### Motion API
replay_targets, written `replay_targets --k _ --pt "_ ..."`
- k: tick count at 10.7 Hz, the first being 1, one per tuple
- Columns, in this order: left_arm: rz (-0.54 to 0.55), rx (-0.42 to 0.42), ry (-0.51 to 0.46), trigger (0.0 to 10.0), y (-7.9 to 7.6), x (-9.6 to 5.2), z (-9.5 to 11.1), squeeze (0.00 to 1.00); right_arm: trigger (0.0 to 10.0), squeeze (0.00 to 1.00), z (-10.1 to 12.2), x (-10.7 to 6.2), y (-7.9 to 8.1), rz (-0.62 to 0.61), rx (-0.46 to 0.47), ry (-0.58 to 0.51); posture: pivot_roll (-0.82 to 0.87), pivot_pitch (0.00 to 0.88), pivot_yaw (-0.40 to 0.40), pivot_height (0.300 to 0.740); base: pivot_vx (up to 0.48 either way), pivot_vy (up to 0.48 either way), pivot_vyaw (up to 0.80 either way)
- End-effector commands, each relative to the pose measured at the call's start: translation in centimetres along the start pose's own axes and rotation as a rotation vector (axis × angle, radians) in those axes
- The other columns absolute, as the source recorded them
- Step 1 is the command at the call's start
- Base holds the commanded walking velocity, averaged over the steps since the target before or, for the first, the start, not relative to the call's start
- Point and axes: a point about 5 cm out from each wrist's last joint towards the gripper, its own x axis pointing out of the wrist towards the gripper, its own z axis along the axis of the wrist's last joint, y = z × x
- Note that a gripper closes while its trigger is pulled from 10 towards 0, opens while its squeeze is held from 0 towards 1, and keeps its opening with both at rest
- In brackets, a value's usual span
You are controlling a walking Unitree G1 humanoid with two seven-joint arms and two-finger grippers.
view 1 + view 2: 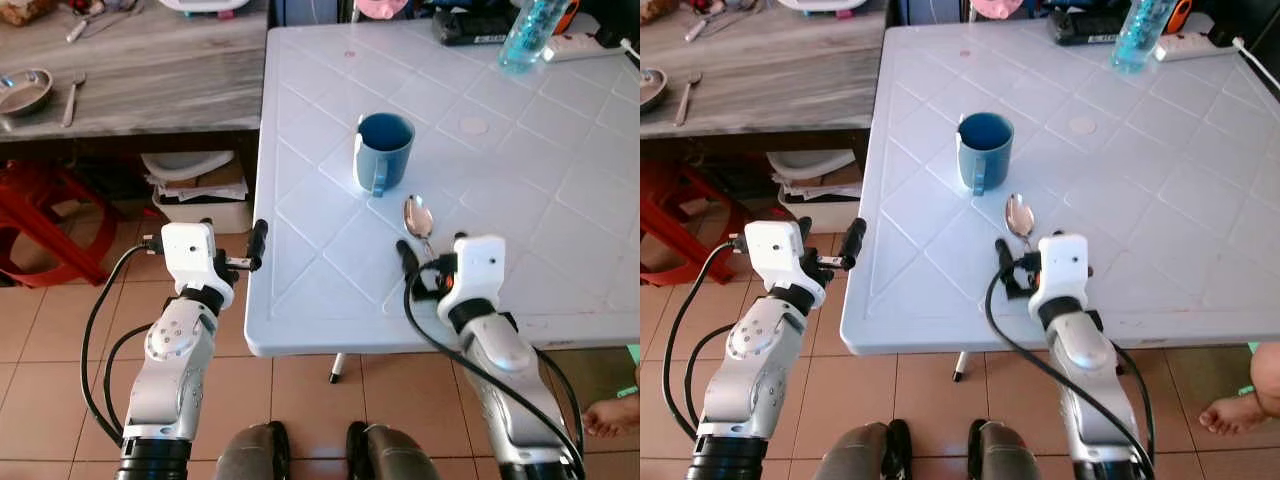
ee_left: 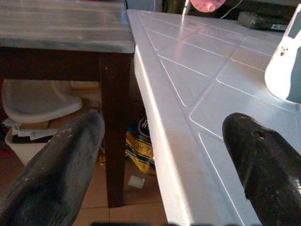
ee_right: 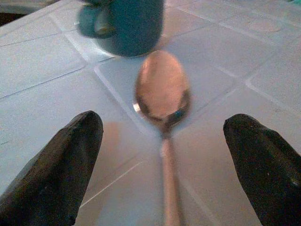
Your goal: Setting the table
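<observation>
Both arms reach forward, left gripper and right gripper spread wide.

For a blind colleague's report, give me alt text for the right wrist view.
A metal spoon lies on the white table between the right gripper's two open black fingers, its bowl pointing toward a blue mug just beyond.

The two eye views look down from the robot's head at the white tabletop, and both show the blue mug near its middle. The left wrist view sits low by the tabletop's edge, looking along it. The right wrist view is very close above the spoon, facing the mug.
</observation>
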Motion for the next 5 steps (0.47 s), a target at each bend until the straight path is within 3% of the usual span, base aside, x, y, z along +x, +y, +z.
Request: replay_targets --k 1,4,5 --pt "-0.005 0.008 0.005 10.0 0.2 -0.2 0.1 0.00 10.0 0.00 0.1 -0.3 0.3 0.035 0.026 0.011 -0.05 0.180 0.060 0.740 0.000 0.000 0.00" --pt "-0.013 0.012 0.018 10.0 0.1 -0.2 0.1 0.00 10.0 0.00 -1.2 -0.8 0.2 0.105 0.052 0.124 -0.05 0.191 0.064 0.740 0.000 0.000 0.00" --pt "-0.015 0.013 0.026 10.0 0.0 -0.3 -0.1 0.00 5.7 0.00 -1.4 -0.9 -0.3 0.101 0.065 0.150 -0.05 0.195 0.065 0.740 0.000 0.000 0.00"
